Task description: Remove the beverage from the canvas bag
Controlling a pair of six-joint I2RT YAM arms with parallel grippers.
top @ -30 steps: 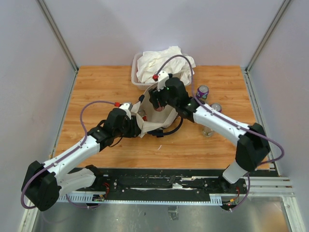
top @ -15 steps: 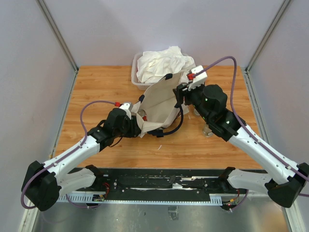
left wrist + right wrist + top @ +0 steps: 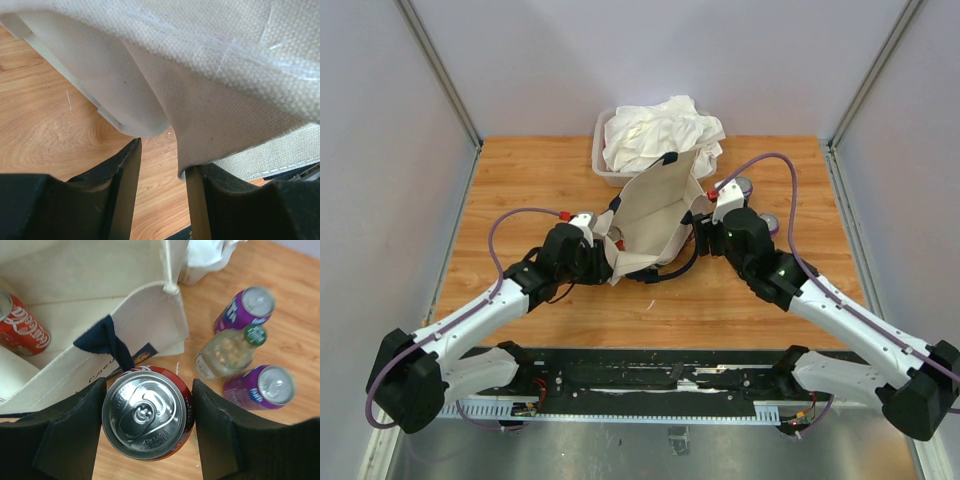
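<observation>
Right wrist: tool (image 3: 148,386) clamps red can (image 3: 148,415) beside canvas bag (image 3: 100,300) rim.

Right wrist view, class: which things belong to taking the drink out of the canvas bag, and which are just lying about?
Job: canvas bag; red can in the right gripper; second red can inside the bag.
Lying about: purple can; another purple can; glass bottle; white cloth in a plastic tub.

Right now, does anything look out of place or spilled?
Nothing spilled. A second red can stands upright inside the canvas bag, while the right gripper holds the other red can upright outside it.
</observation>
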